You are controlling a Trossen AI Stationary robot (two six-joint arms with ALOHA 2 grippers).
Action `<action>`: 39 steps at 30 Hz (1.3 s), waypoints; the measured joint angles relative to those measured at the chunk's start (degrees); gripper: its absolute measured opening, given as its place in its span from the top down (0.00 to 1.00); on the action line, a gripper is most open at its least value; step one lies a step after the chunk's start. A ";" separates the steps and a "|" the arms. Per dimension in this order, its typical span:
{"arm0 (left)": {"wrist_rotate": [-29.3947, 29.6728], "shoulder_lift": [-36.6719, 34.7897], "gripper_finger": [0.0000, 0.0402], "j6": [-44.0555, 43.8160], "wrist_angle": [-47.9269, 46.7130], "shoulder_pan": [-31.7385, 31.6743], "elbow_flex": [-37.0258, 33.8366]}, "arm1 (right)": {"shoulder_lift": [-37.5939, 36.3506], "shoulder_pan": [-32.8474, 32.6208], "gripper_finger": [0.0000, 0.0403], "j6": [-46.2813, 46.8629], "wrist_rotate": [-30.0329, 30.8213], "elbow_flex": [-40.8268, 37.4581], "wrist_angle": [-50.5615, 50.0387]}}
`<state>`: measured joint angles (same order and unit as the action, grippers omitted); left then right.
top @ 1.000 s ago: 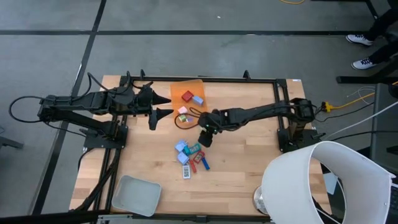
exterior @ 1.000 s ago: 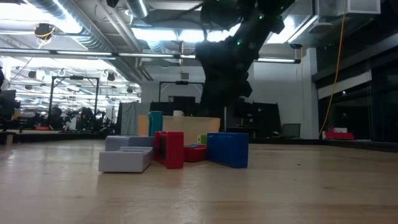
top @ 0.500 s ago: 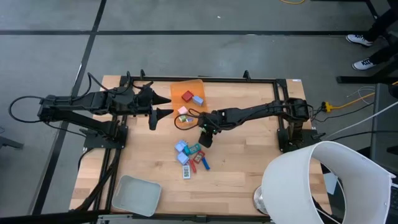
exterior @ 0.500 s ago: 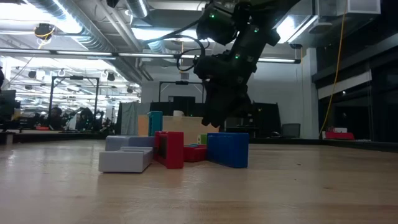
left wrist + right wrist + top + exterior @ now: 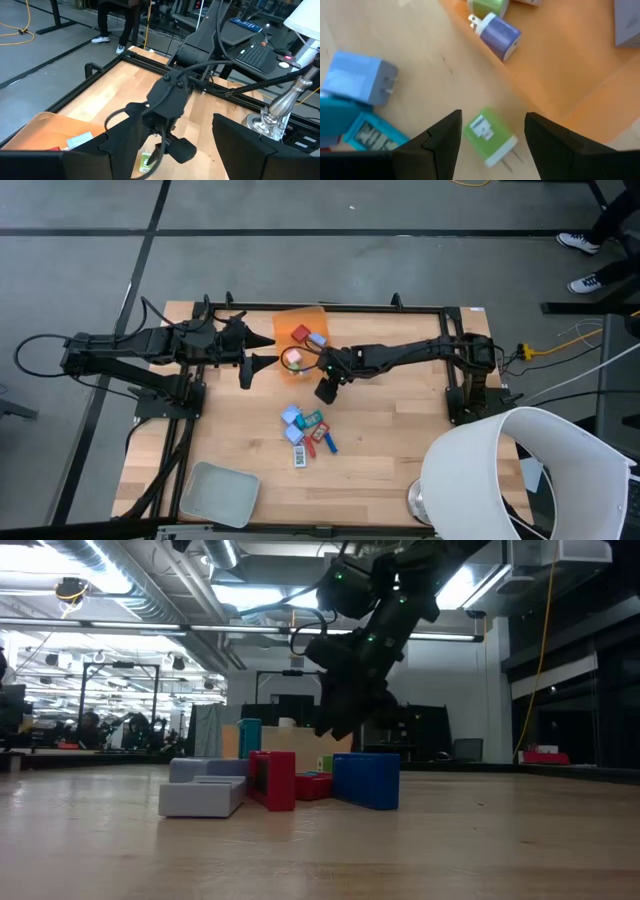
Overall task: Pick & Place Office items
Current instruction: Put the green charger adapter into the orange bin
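Counter [image 5: 380,430] of pale wood seen from above, two dark arms reaching in from either side. The office items [image 5: 306,432], small blue, teal, red and white pieces, lie clustered near the middle, with a few more on the orange bin [image 5: 305,323] at the far edge. The right gripper [image 5: 326,391] hovers between bin and cluster, jaws released, above a green piece [image 5: 487,134]. The left gripper [image 5: 262,350] waits beside the bin, jaws released and empty. A grey tray [image 5: 218,492] sits at the near corner.

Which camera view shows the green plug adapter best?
The right wrist view: the green plug adapter lies clear between the open right gripper's fingers, prongs visible. The left wrist view shows only a green sliver; the high and low views do not show it clearly.
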<state>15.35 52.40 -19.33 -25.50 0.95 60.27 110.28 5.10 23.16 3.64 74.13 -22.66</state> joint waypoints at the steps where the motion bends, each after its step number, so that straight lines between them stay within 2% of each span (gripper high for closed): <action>1: -0.01 0.00 0.41 0.00 0.00 0.01 0.00 | 0.00 0.29 0.47 0.00 0.00 0.00 0.20; 12: 0.18 0.00 0.41 0.02 -0.02 0.01 0.00 | -0.02 3.63 0.47 0.17 1.01 0.00 0.47; 19: 0.18 0.00 0.41 0.00 -0.02 0.02 0.00 | -0.02 2.61 0.47 -3.26 -9.19 0.00 -0.27; 22: 0.18 0.00 0.41 -0.36 -0.07 0.02 0.00 | -0.02 0.64 0.47 -5.96 -11.47 0.00 -1.43; 39: 1.68 0.00 0.41 -0.91 -0.70 0.02 0.00 | 0.51 0.49 0.47 -15.40 -11.97 -0.02 -2.88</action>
<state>17.02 52.40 -20.24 -26.20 0.97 60.27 110.79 5.59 7.76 -8.33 74.11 -25.55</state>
